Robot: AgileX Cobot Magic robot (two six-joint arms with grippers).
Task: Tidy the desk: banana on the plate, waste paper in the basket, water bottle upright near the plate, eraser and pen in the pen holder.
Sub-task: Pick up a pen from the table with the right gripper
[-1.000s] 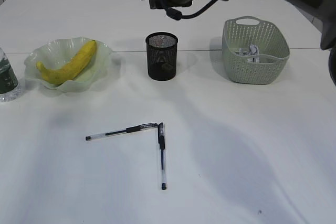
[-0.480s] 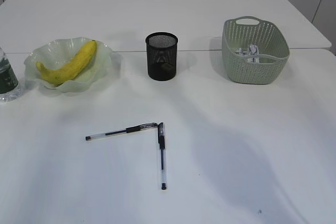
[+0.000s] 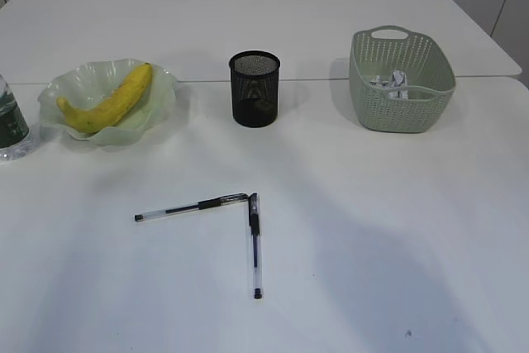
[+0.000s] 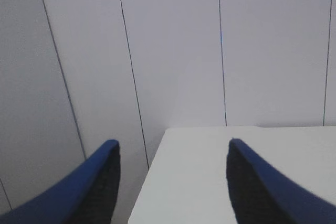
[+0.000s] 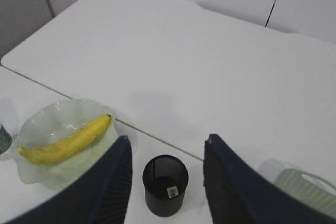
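Exterior view, nearest: two pens (image 3: 254,244) lie flat on the desk (image 3: 397,229), their dark ends touching to make an L; neither has yet reached its cup, so they look to be the outstanding job.
Middle row, left: the water bottle (image 3: 10,121) stands upright at the frame edge, just beside the plate (image 3: 161,88), where the task wants it.
Plate: the banana (image 3: 111,101) lies inside the ruffled dish, resting along its curve, so it cannot roll off.
Pen holder: (image 3: 254,88) the black mesh cup stands upright between plate and basket, mouth open to receive pens; the right wrist view shows a small labelled block at its bottom, likely the eraser (image 5: 172,192).
Basket: (image 3: 402,113) stands right of the cup, with the crumpled waste paper (image 3: 390,82) inside.
Right gripper: (image 5: 164,174) raised high and drawn back out of the exterior view, pointing more forward than down, jaws moderately apart with nothing between them.
Left gripper: (image 4: 172,179) aimed past the desk edge toward a panelled wall (image 4: 173,45), jaws wide and empty, seemingly parked clear.
Judgement: only the pens remain.
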